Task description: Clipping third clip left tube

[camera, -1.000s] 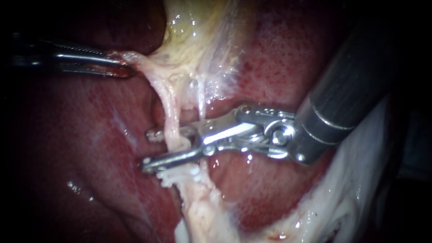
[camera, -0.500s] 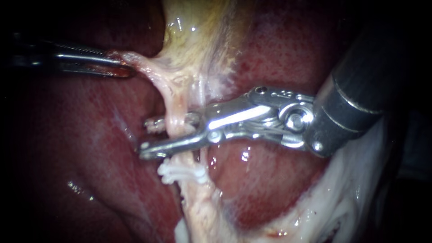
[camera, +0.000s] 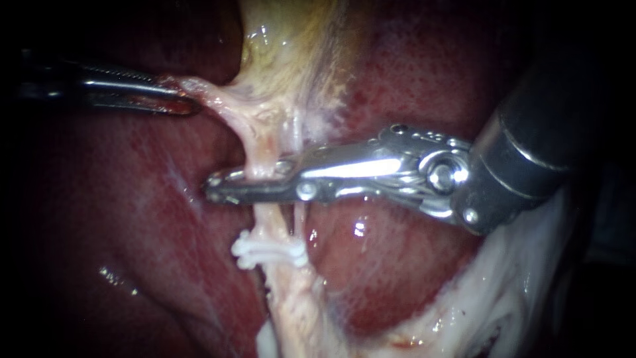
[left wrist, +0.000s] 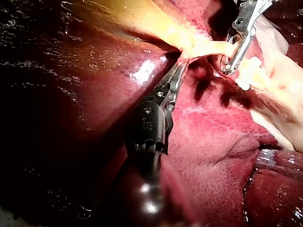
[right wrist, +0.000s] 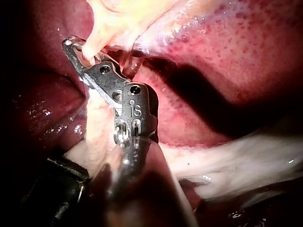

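Silver-jawed right instrument (camera: 218,187) is clamped on pale pink left tube (camera: 264,149); dark slender left instrument (camera: 185,101) is closed on pale tissue strand (camera: 213,101).

Close endoscope and wrist views (opposite sides) share the tube (camera: 260,156).

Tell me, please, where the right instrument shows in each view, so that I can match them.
Endoscope: right instrument enters from the right, tip left of centre, clamped on the tube.
Left wrist: right instrument lies ahead of the left instrument, which grips pale tissue; tip clamped on the tube.
Right wrist: the view's own instrument, tip clamped on the tube.
Shared landmark: the pale tube in its grip.
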Available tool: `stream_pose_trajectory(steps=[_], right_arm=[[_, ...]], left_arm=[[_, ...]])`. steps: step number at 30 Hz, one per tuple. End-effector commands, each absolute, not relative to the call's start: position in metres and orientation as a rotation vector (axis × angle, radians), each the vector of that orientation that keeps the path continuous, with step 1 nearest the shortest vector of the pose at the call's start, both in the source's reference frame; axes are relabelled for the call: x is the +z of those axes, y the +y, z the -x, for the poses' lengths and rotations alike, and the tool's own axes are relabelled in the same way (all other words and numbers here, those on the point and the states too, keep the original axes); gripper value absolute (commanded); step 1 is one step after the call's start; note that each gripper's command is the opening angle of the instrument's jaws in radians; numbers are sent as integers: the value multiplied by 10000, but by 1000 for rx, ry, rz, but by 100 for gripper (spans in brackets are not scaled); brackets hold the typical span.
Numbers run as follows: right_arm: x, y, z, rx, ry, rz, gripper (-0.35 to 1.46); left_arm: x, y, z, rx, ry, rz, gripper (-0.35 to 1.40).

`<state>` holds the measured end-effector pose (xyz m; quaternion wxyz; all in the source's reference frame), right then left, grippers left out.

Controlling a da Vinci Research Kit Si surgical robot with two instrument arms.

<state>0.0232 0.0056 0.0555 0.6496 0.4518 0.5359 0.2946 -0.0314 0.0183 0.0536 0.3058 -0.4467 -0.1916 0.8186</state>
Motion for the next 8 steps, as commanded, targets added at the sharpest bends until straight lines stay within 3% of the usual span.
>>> stream_pose_trajectory(steps=[1,8], right_arm=[[556,55,-232,664,1217,-1031,-35],[562,53,-234,649,1210,-1061,-35]], left_arm=[[536,184,315,2167,-507,1182,-35],[538,184,315,2167,-507,1182,-35]])
